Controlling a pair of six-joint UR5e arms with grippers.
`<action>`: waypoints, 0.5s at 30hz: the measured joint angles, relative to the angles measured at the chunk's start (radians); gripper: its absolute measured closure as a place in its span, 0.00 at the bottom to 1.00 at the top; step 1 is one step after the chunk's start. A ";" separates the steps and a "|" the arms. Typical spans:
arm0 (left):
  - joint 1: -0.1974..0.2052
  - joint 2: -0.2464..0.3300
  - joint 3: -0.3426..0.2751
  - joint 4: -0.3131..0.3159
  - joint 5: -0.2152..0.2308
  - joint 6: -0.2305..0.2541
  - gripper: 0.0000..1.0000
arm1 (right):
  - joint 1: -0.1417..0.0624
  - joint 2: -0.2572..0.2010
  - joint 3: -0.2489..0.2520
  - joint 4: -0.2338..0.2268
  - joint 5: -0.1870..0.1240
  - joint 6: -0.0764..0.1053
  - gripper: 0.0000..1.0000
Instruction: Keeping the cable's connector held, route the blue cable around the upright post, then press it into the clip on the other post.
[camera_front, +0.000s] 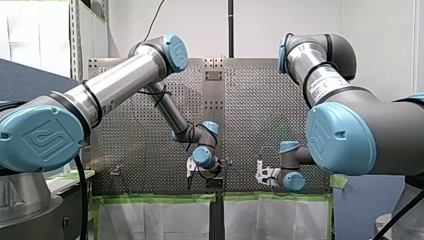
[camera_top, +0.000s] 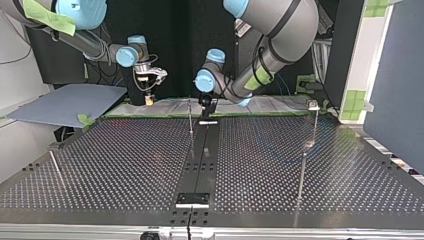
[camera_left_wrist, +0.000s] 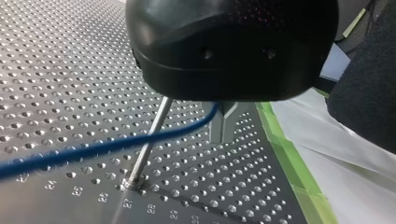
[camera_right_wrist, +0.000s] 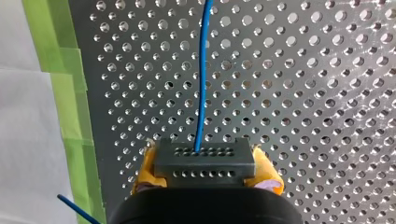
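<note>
Blue cable (camera_right_wrist: 201, 93) runs from the connector (camera_right_wrist: 204, 161), which I hold clamped between the yellow pads of my right hand (camera_right_wrist: 205, 173). It passes over the bench (camera_left_wrist: 56, 70) and the upright post (camera_left_wrist: 148, 147) into my left hand (camera_left_wrist: 224, 122), pinched shut on it.

A pale wall (camera_front: 257, 25) rises behind the perforated table (camera_top: 115, 160). At the front view's left stands a slotted metal upright (camera_front: 75, 35), perhaps part of a shelving rack. White sheeting (camera_front: 150, 220) edged with green tape (camera_front: 150, 198) runs along the table's lower edge there. In the top view a dark backdrop (camera_top: 175, 30) fills the middle, and a blue-grey panel (camera_top: 395, 75) stands at the right.
</note>
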 joint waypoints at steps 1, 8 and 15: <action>0.001 0.000 0.003 0.000 0.004 -0.002 1.00 | 0.000 0.000 -0.002 0.001 0.000 -0.001 1.00; 0.015 0.000 0.037 -0.004 0.045 -0.034 1.00 | -0.003 0.000 -0.013 0.008 -0.001 -0.004 1.00; 0.034 -0.015 0.061 -0.021 0.064 -0.055 1.00 | -0.003 0.000 -0.019 0.009 -0.001 -0.005 1.00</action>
